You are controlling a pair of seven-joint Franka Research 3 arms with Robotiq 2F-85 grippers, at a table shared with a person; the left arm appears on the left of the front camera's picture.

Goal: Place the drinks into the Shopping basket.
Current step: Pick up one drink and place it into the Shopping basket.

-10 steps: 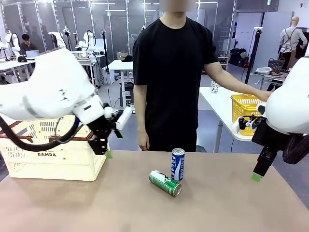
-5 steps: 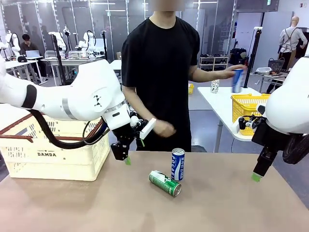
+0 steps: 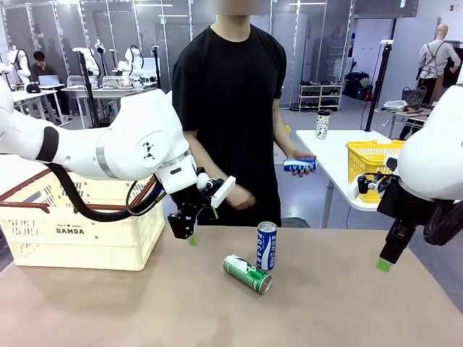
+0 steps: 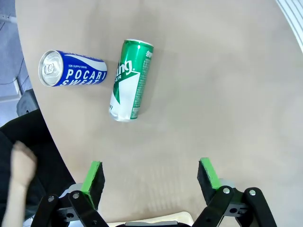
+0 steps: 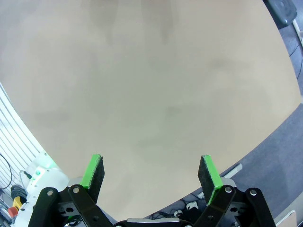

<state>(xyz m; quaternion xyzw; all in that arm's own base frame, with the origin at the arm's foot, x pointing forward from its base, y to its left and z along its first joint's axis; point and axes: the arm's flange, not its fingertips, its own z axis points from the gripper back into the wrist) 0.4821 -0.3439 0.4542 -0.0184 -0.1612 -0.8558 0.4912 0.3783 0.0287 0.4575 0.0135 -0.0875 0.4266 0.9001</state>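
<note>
Position: green can [image 3: 247, 274] lying flat at frame ctr, blue can [image 3: 267, 246] upright beside it. Likely light, smooth, thin-walled; grip mid-body. Left gripper [image 4: 151, 166], right gripper [image 5: 151, 165]: jaws open, empty. Shopping basket [image 3: 79, 233] at left.

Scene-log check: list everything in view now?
green can: 1, green, lying on the table.
upright can: 1, blue-and-white, standing beside it.
held can: 1, blue-and-white, in the person's hand.
Shopping basket: 1, cream, dark rim, table's left end.
yellow basket: 1, yellow, on the side table.
speckled cup: 1, black-and-white, same side table.
left gripper: 1, black, green pads, open, near the Shopping basket.
right gripper: 1, same, open, above the table's right side.
</note>
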